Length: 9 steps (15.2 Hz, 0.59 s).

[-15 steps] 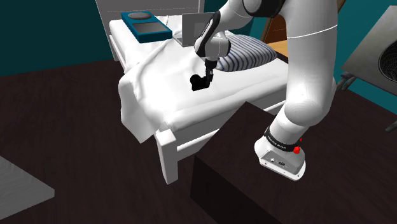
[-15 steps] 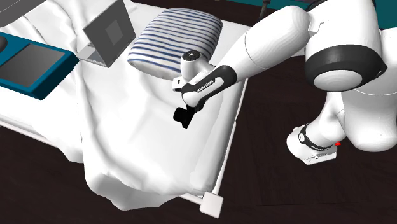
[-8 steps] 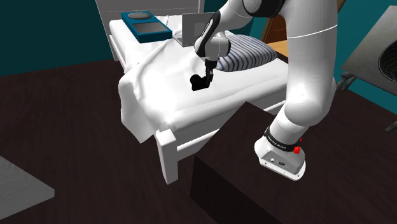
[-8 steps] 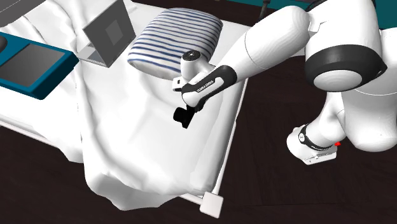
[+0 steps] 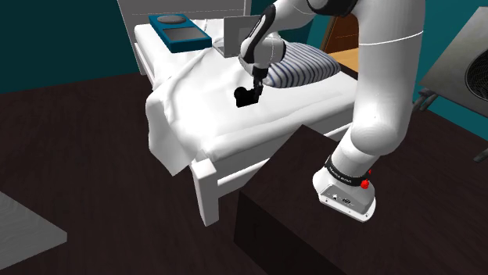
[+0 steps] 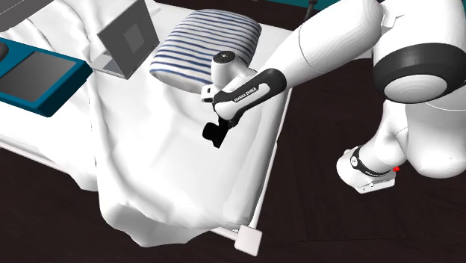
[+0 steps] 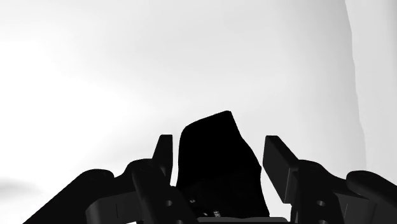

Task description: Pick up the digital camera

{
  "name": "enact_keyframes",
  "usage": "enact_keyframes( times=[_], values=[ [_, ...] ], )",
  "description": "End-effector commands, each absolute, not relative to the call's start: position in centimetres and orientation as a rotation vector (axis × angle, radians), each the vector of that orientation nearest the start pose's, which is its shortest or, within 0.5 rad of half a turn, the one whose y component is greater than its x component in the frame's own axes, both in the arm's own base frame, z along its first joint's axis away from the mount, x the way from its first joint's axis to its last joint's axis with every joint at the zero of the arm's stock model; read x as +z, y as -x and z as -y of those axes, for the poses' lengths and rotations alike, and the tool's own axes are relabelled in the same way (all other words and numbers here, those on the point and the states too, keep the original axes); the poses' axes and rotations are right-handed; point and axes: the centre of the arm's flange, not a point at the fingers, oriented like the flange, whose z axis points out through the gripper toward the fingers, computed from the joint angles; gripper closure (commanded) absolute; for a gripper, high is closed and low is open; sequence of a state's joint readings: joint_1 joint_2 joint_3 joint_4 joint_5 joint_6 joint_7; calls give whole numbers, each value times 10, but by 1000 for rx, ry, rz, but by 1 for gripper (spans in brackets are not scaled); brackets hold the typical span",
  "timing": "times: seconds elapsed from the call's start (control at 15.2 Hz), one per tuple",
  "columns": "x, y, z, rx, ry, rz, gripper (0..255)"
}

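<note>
Black digital camera (image 7: 219, 172) clasped in the gripper (image 7: 218, 140), at the white bed sheet (image 5: 195, 117).
The two black fingers are closed part-way, one against each side of the camera body, which hangs at their tips near the middle of the sheet; I cannot tell whether it touches the cloth. A blue-striped pillow (image 6: 205, 45) lies just beyond the hand, a grey open laptop (image 6: 127, 37) beside that, and a teal flat device (image 6: 37, 75) farther toward the second exterior view's left.

White arm (image 5: 385, 70) with dark joints and all-black gripper (image 5: 252, 91).
</note>
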<state>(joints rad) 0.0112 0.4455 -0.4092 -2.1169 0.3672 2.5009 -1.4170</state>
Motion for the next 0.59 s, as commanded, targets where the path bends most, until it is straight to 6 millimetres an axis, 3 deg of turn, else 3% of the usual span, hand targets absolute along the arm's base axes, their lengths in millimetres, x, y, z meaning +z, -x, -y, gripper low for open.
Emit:
enact_keyframes(
  times=[0.0, 0.53],
  values=[
    [225, -530, 225, -51, 2891, 1149, 255],
    [263, -530, 225, -51, 2891, 1149, 255]
  ],
)
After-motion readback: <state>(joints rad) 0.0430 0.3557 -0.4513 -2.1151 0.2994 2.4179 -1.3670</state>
